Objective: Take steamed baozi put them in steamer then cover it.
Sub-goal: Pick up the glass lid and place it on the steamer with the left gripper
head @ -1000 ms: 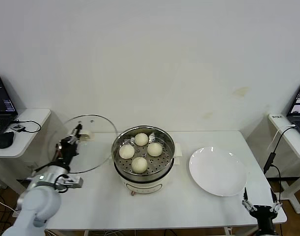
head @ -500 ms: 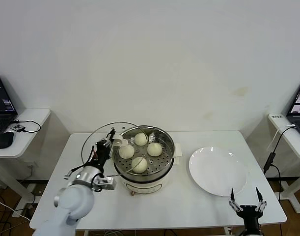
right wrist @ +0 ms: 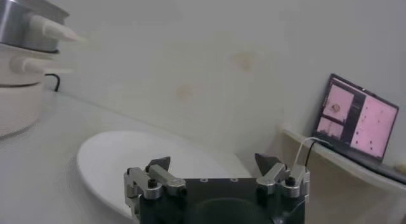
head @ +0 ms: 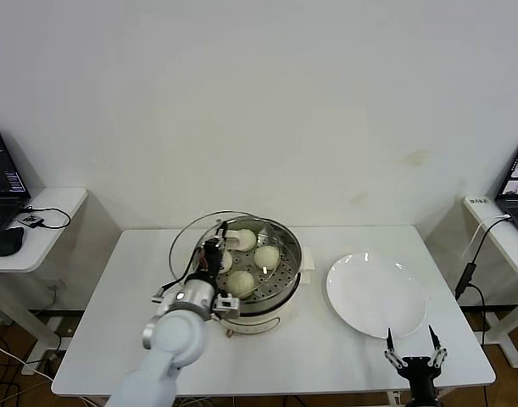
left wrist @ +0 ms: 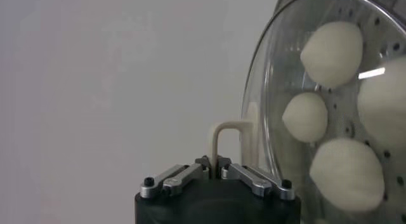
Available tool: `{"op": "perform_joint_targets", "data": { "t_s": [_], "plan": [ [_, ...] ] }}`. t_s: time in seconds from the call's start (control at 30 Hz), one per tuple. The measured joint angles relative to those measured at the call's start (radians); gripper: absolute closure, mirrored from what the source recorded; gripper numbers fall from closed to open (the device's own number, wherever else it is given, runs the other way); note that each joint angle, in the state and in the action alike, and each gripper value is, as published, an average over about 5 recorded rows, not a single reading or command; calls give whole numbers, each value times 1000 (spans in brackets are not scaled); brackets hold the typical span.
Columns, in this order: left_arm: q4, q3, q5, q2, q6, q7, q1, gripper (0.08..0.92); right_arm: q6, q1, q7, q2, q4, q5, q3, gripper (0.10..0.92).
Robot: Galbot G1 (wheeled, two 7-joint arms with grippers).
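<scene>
While my left gripper [left wrist: 217,170] pinches the cover [head: 209,248] by its cream handle [left wrist: 229,143], over the steamer [head: 280,292], I judge the glass heavy, stiff, breakable; my right gripper [head: 415,359] waits spread.

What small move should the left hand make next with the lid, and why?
Probably carry the lid a little further to the right, then lower it. The left hand is shut on its handle, and the lid overlaps only the left side of the steamer. All four baozi are already inside. The right hand waits open near the table's front edge.
</scene>
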Motion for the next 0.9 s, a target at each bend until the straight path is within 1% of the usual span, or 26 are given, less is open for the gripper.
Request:
{"op": "perform_joint_targets", "data": {
  "t_s": [0.27, 0.43, 0.6, 0.9],
  "plan": [
    [59, 38, 82, -90, 5, 8, -38, 868, 4, 0, 0, 1, -11, -11, -5, 203],
    [98, 48, 118, -133, 1, 7, -44, 868, 4, -3, -1, 1, -12, -14, -5, 203],
    [123, 45, 141, -156, -6, 5, -41, 868, 4, -3, -3, 1, -14, -16, -4, 203],
    [132, 31, 155, -175, -15, 0, -26, 868, 7, -9, -4, 2, -15, -21, -12, 203]
  ]
}}
